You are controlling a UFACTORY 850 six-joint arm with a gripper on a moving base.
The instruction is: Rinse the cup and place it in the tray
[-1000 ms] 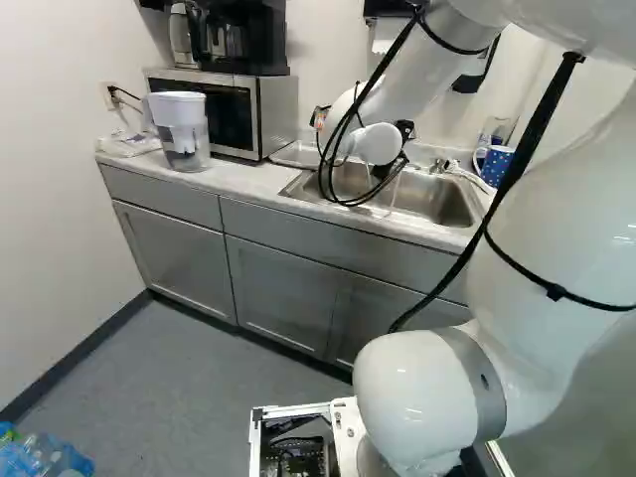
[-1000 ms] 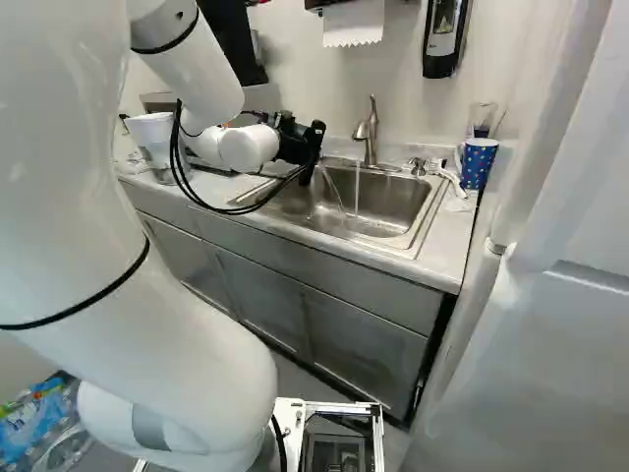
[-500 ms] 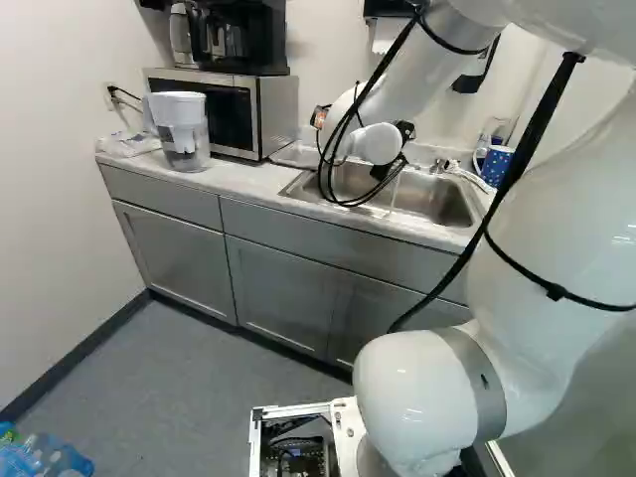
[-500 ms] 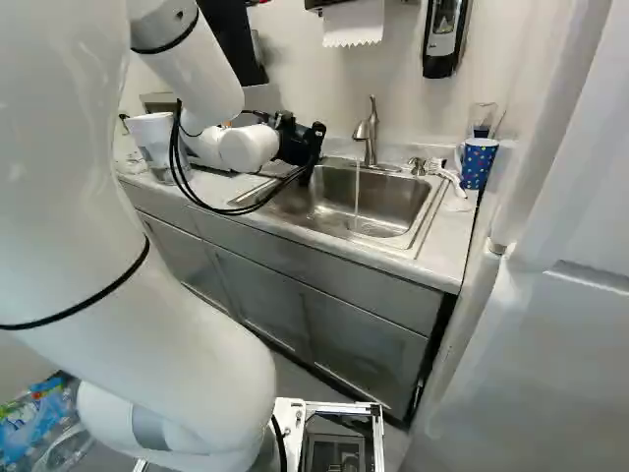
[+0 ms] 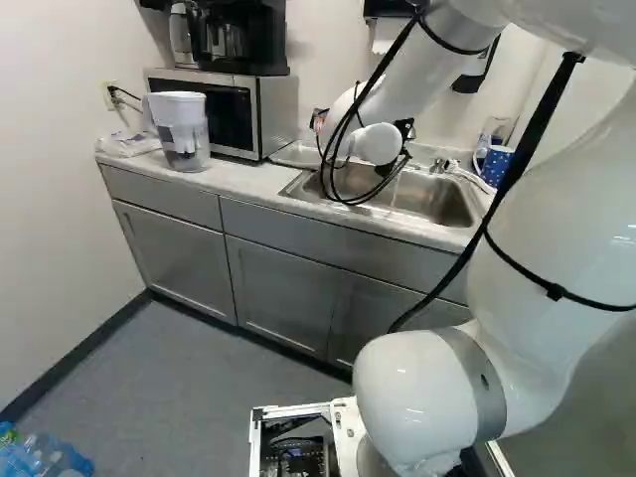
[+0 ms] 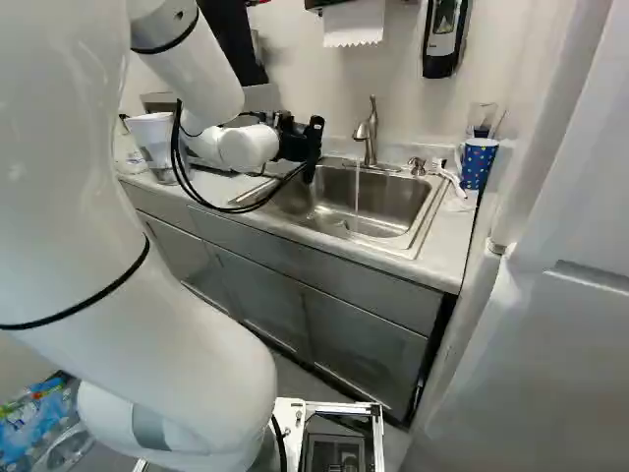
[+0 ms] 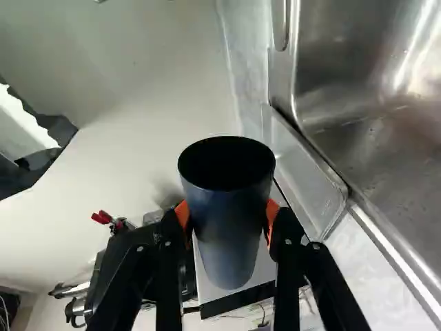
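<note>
In the right base view my gripper (image 6: 298,141) reaches over the sink's left side, left of the running faucet (image 6: 371,133). In the wrist view the gripper (image 7: 229,224) is shut on a dark blue cup (image 7: 231,238), with orange pads against its two sides. The cup's open mouth faces the camera and its inside looks black. Beside the cup, next to the sink basin (image 7: 372,138), lies a shallow tray (image 7: 303,172). The tray (image 5: 295,154) also shows in the left base view, between microwave and sink, partly behind the arm.
A blue dotted mug (image 6: 478,162) stands on the counter right of the sink, near a white brush (image 6: 450,177). Left of the sink are a microwave (image 5: 229,109) and a water pitcher (image 5: 182,129). A soap dispenser (image 6: 444,39) hangs on the wall.
A second, slanting trickle below the gripper has stopped; the faucet's straight stream keeps running. The gripper end has turned slightly at the wrist, while the base stays put.
</note>
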